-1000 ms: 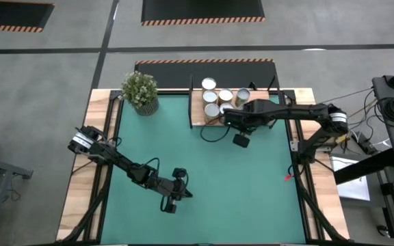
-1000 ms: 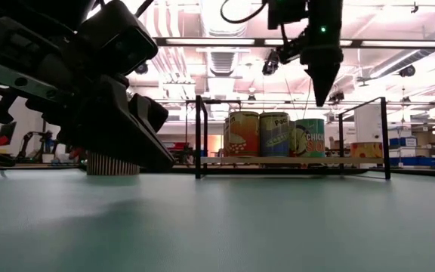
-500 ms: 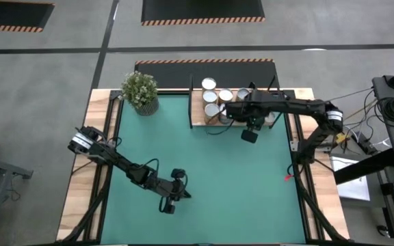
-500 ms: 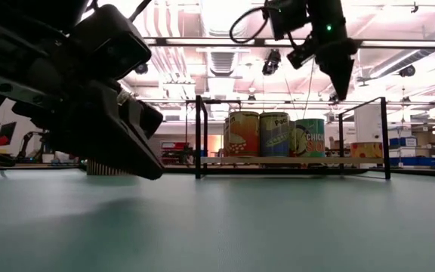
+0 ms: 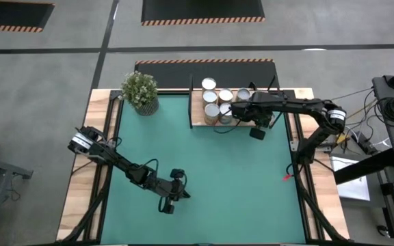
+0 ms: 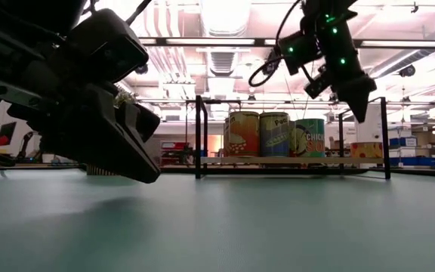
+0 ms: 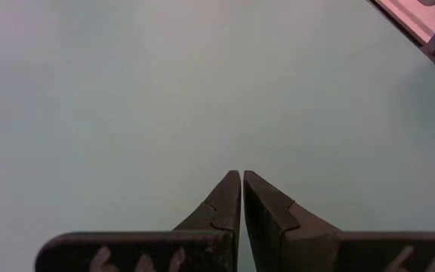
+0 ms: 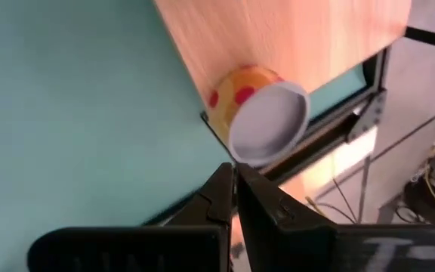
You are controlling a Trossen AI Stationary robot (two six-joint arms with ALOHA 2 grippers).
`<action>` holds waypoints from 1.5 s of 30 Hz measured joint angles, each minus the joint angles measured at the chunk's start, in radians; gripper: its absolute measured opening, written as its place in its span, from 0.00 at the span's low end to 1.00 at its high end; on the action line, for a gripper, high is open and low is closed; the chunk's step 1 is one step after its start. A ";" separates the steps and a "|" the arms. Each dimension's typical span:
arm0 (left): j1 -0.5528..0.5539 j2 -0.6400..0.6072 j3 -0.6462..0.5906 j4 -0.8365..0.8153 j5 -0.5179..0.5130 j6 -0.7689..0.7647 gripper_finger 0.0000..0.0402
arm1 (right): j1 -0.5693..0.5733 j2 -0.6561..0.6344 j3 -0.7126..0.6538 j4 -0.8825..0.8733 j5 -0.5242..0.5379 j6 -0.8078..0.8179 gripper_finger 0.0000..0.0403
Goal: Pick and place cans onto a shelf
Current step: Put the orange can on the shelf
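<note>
**Mia:** Where are the little round tins now?

**Ben:** I can see six small cans with silvery-white tops (image 5: 217, 104) from above. They stand close together on the flat light-wood shelf with thin black frame edges (image 5: 197, 115), at the far side of the big green mat (image 5: 204, 164). From table height, the labels look orange, blue and green. The right wrist view also shows one yellow can with red dots (image 8: 259, 113) at the shelf's corner, right by the frame.

**Mia:** Is the robot holding a can?

**Ben:** No. The right claw (image 5: 257, 132) hangs in the air above the near edge of the shelf, toward its right end. Its two dark fingers (image 8: 225, 198) are pressed together with nothing between them. The left claw (image 5: 169, 205) waits low over the green mat, well apart from the shelf. Its fingers (image 7: 225, 198) are pressed together too, and it holds nothing.

**Mia:** So is the job done?

**Ben:** I think it is mostly done, or all done. Every can I can see is on the shelf, and no can sits on the mat. The right half of the shelf is partly hidden under the right arm, so I cannot count there. If more cans are meant to go up, I cannot see them anywhere on the table.

**Mia:** What else is there?

**Ben:** Just a leafy green plant in a pot (image 5: 139, 92) at the far left corner of the mat.
</note>
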 joint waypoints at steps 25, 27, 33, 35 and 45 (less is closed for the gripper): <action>0.000 0.000 -0.022 0.083 0.000 0.000 0.00 | 0.000 -0.048 -0.143 0.123 0.062 0.058 0.02; 0.000 0.000 -0.022 0.083 0.000 0.000 0.00 | 0.000 -0.048 -0.120 0.123 0.061 0.055 0.02; 0.000 0.000 -0.026 0.082 0.000 0.000 0.00 | -0.003 -0.048 -0.067 0.125 0.060 0.007 0.02; 0.000 0.000 -0.028 0.080 0.000 -0.004 0.00 | -0.009 -0.048 -0.065 0.126 0.060 -0.001 0.02; -0.002 0.000 -0.032 0.081 0.000 -0.008 0.00 | -0.030 -0.040 -0.122 0.195 0.063 -0.072 0.02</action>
